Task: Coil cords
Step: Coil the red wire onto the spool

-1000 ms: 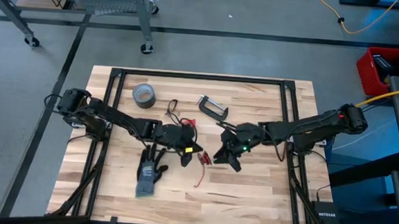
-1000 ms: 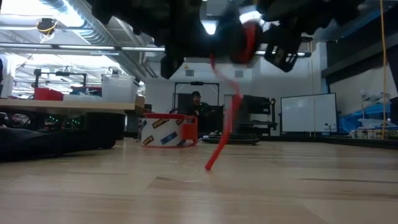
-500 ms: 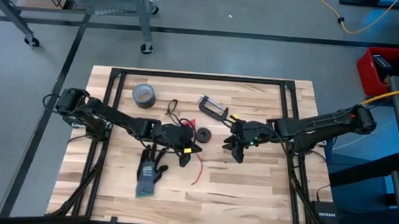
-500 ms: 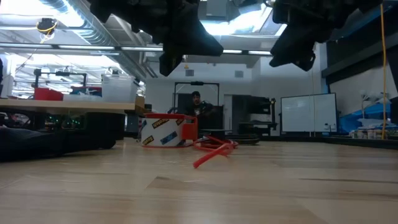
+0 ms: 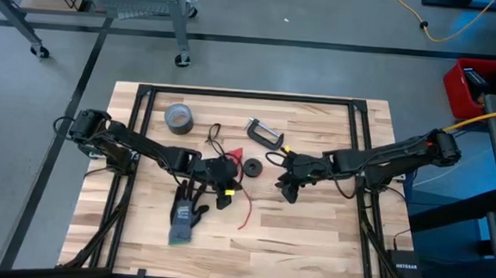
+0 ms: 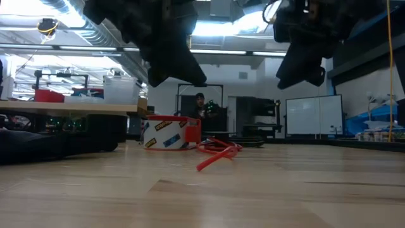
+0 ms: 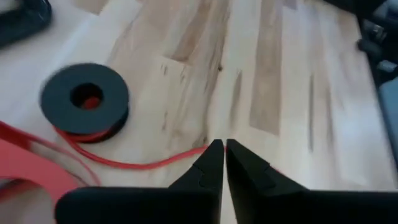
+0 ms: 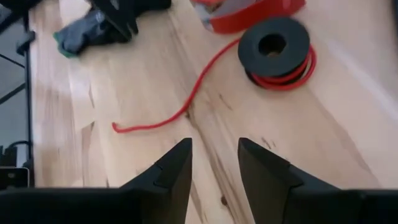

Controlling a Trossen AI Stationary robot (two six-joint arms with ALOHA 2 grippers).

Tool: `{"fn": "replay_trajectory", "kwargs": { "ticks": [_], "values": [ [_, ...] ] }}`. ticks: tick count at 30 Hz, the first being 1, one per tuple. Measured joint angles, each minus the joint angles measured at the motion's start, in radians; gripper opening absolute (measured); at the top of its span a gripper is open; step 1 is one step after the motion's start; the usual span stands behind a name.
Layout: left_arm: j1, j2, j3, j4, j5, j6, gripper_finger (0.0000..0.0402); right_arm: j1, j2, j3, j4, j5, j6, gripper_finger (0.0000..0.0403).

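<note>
Two grippers: your left gripper (image 7: 219,147) has its jaws almost touching and holds nothing; your right gripper (image 8: 214,149) stands open, empty, right of frame centre in the high view.
Red cord (image 8: 186,106): partly wound on the black spool (image 8: 273,43), its tail loose at centre.
Black cord (image 5: 213,137): untouched, upper left of the spool.
Left: you wind the tail.
Obstacles: glove (image 5: 187,215), clamp (image 5: 265,135), tape roll (image 5: 179,117) nearby.
</note>
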Motion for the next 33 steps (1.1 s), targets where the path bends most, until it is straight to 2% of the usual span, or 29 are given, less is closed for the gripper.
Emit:
{"fn": "replay_trajectory", "kwargs": {
  "ticks": [6,11,13,22,33],
  "values": [
    [0.013,0.000,0.000,0.017,-0.099,0.155,0.0063,0.000,0.039,0.000,0.032,-0.001,-0.001,0.0134],
    [0.044,0.001,0.000,0.023,-0.152,0.155,0.0104,-0.006,0.069,0.000,0.132,0.145,-0.037,0.0134],
    [0.053,0.001,0.000,0.045,-0.152,0.113,0.0108,-0.030,0.093,0.000,0.153,0.162,-0.042,0.0134],
    [0.047,0.001,0.000,0.063,-0.151,0.070,0.0093,-0.162,0.250,-0.001,0.271,0.010,-0.062,0.0134],
    [0.019,0.002,0.000,0.061,-0.151,0.095,0.0089,-0.285,0.313,-0.001,0.349,-0.161,-0.081,0.0133]
  ]
}}
